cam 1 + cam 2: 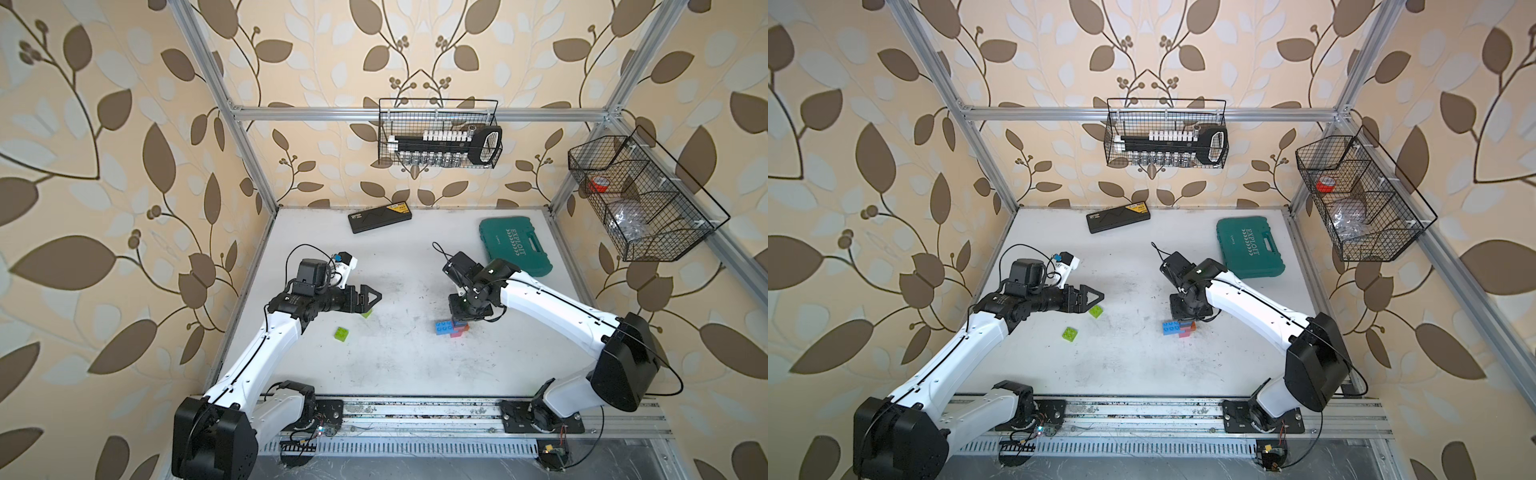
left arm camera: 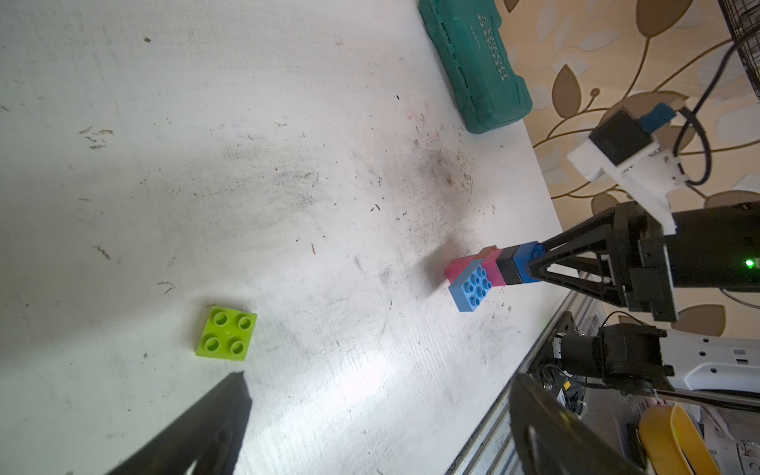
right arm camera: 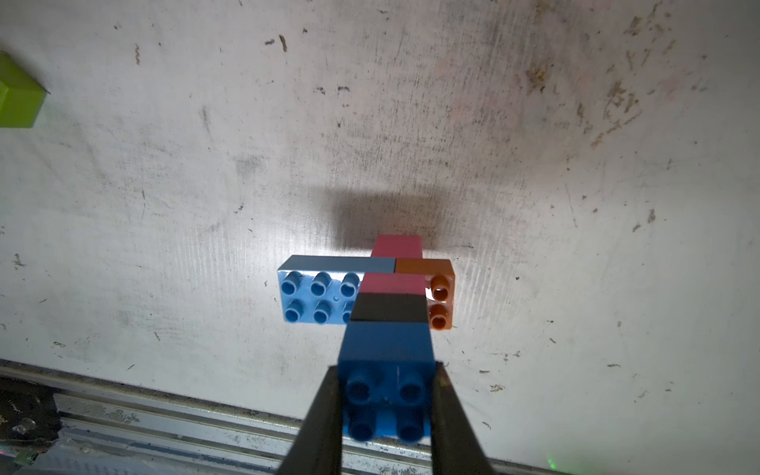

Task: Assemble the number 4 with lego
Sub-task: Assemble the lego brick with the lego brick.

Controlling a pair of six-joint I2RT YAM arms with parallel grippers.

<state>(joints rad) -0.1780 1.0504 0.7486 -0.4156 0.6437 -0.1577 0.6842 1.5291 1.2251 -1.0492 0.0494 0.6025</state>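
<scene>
The partly built number 4 stands upright on the table. It is a column of dark blue, black and pink bricks over a light blue crossbar with an orange end, on a pink foot. My right gripper points down, shut on the dark blue top brick. Two lime green bricks lie loose to the left. My left gripper hovers open and empty high above the table.
A teal tool case lies at the back right and a flat black box at the back. Wire baskets hang on the back and right walls. The arms' metal rail runs along the front edge.
</scene>
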